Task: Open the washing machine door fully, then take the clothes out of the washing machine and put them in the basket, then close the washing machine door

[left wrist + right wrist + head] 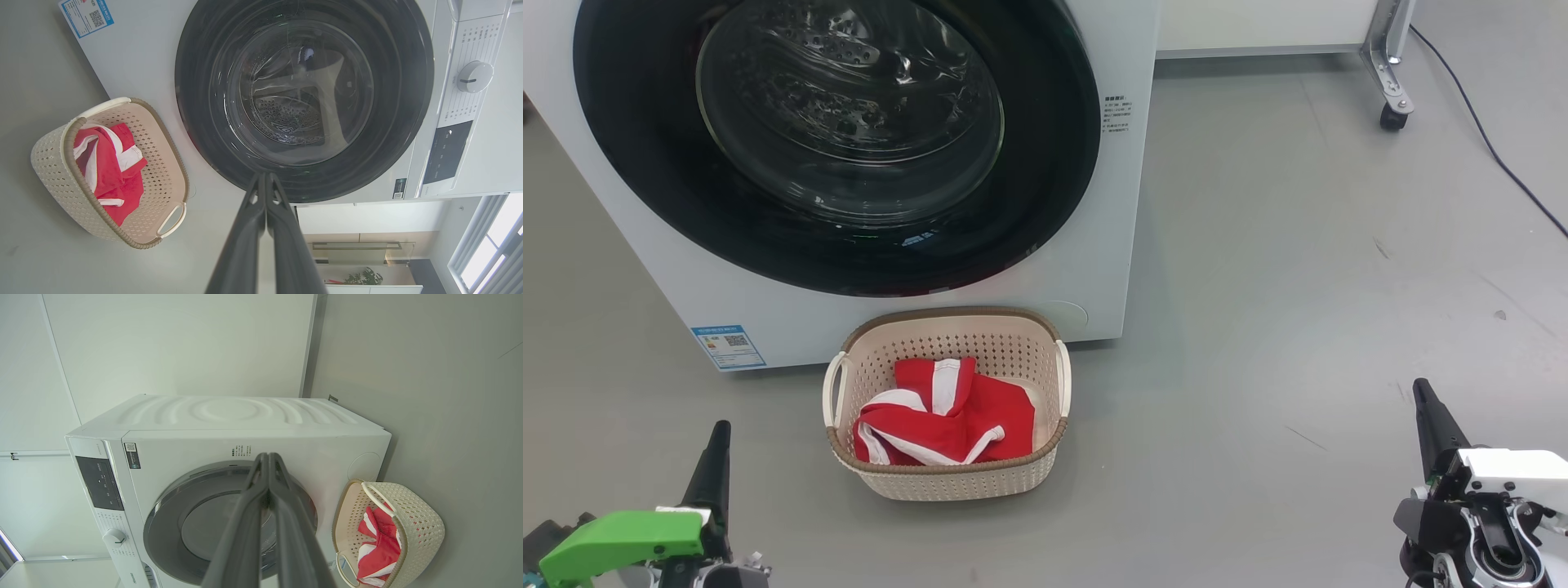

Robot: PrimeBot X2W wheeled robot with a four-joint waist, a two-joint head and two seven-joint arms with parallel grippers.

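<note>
Large round glossy black door flush on big white front-loading washing machine. Red-and-white fabric clothes in small cream perforated basket, on floor just beside machine front. Pressed together, empty: left pincer, right pincer. Risk: latch maybe not caught, door springs ajar.

Left end effector at lower left of the head view: its two long dark fingers are pressed together along their length and point upward from a green wrist housing. Right end effector at lower right: likewise closed tip to tip, rising from a white wrist housing. In the head view each pair appears to overlap as one blade.
</note>
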